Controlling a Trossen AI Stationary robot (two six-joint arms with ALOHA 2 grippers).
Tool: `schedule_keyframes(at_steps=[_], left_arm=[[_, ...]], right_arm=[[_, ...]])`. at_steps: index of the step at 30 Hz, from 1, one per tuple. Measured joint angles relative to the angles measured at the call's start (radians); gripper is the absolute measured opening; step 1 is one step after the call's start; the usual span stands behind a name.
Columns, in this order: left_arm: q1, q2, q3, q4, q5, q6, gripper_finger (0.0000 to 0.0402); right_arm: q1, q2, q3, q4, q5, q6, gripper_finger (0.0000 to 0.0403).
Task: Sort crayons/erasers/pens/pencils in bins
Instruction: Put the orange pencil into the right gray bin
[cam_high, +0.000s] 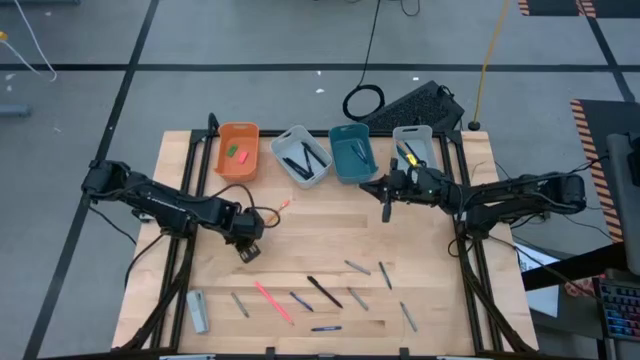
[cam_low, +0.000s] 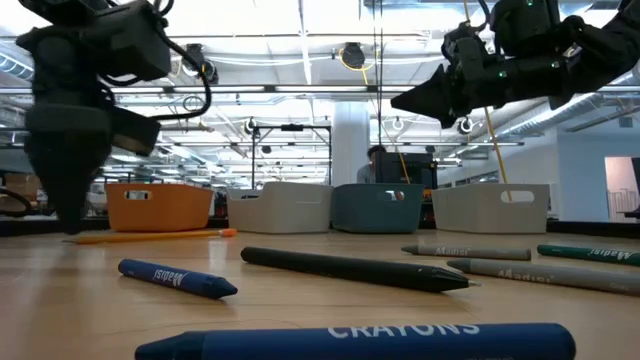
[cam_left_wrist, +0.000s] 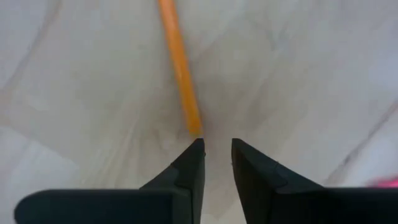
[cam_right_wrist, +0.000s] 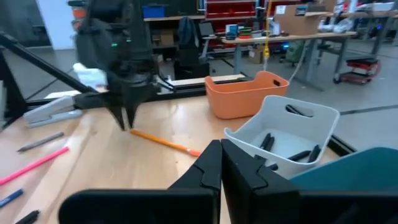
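Both arms matte black, chunky segmented links with rounded joint housings, black cabling looped along them. Left arm's black two-finger gripper (cam_high: 247, 254): boxy wrist block with a loose black cable arcing off it; fingers (cam_left_wrist: 186, 174) are flat, wedge-shaped matte-black plastic tapering to blunt tips. Right arm's black two-finger gripper (cam_high: 386, 213): same tapered dark fingers (cam_right_wrist: 208, 165), angular faceted profile. Small green indicator lights glow on the right wrist housing in the low view; one green light also shows on the left wrist body in the right wrist view.
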Motion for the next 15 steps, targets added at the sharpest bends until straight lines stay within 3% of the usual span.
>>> schedule_keyframes(at_steps=[6,15], left_arm=[[-0.072,0.0,0.001,-0.054,-0.067,-0.051,0.0065],[-0.072,0.006,0.001,-0.039,-0.178,-0.04,0.0018]], right_arm=[[0.018,0.0,0.0,0.0,0.027,-0.009,0.0],[0.026,0.0,0.0,0.015,0.027,-0.01,0.0]])
